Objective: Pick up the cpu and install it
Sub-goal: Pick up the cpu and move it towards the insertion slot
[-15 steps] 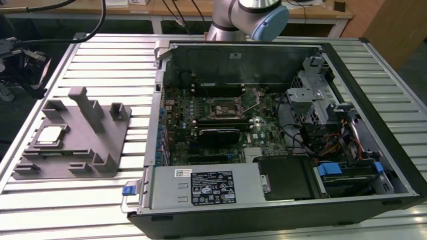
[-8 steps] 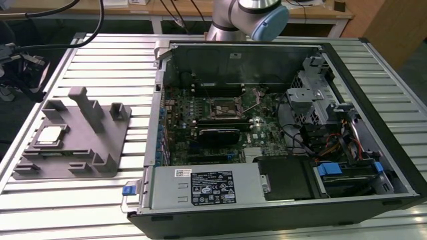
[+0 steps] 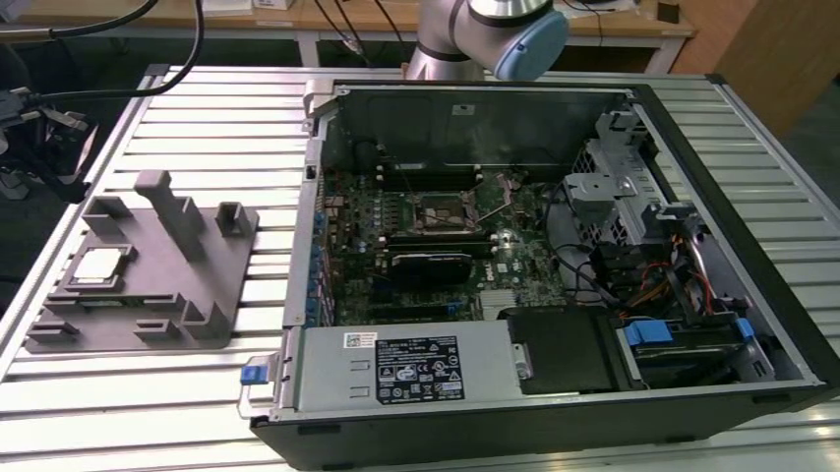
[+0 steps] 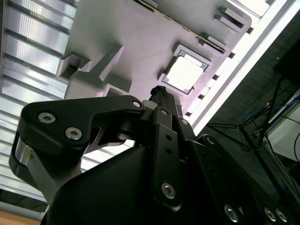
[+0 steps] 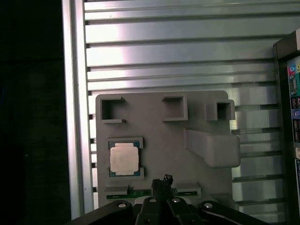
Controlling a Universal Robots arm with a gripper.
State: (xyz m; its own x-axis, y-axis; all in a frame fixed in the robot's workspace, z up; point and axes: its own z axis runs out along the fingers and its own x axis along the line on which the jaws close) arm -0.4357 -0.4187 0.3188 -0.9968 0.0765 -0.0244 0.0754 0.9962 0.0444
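Silver-topped with a pale green rim, the cpu (image 3: pixel 100 265) lies flat in a square pocket of the grey moulded fixture (image 3: pixel 155 287), which rests on the slatted aluminium table (image 3: pixel 197 108) towards the exterior view's left. It is well apart from the open computer case (image 3: pixel 473 123).

Tool: in both wrist views the gripper (image 4: pixel 161 92) (image 5: pixel 162 180) comes to one narrow black tip. Its fingers are drawn together with no gap that I can make out, and nothing is between them. The tip points down at the fixture (image 5: pixel 159 140), close beside the pocket that holds the cpu (image 5: pixel 123 158) (image 4: pixel 183 74), and is not lined up over the chip. It stands well above the fixture, and I see no contact with the chip.

Destination: the motherboard lies inside the case, with the black cpu socket (image 3: pixel 440 208) near its middle and no bright chip top visible in it. I cannot tell whether its metal frame is latched or lifted.

Finding: the work is at its start. The gripper is near the part, but the pickup is not made, and carrying, seating and any latching at the socket all remain. The robot arm (image 3: pixel 486 34) rises behind the case at the far edge of the table.
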